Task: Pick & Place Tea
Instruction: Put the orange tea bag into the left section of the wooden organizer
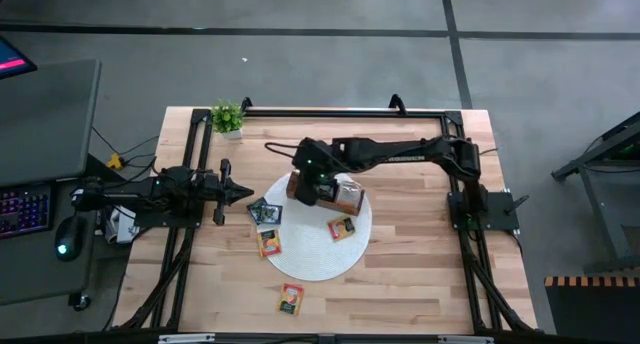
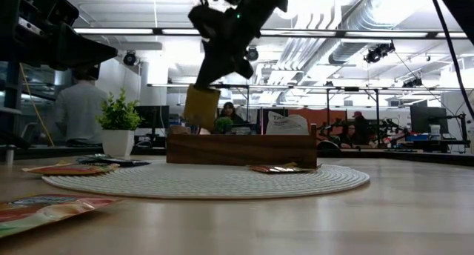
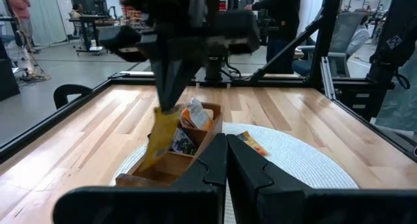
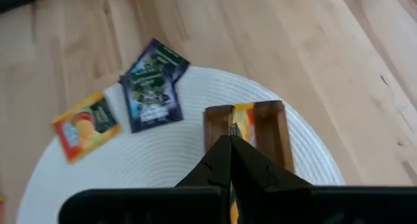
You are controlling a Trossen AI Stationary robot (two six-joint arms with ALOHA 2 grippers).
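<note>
The right gripper (image 2: 201, 83) hangs over the wooden box (image 2: 241, 148) on the round white mat (image 1: 318, 259), its fingers clamped on an orange-yellow tea sachet (image 2: 201, 107) dangling just below the tips, above the box's end compartment. Other sachets (image 4: 151, 85) lie flat on the mat. The left gripper (image 1: 248, 190) waits at the mat's edge, fingers pressed together.

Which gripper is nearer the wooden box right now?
Right. The right gripper hangs directly over the wooden box, shut on a yellow sachet just above it. The left gripper is shut and sits off the mat, to the box's left.
</note>
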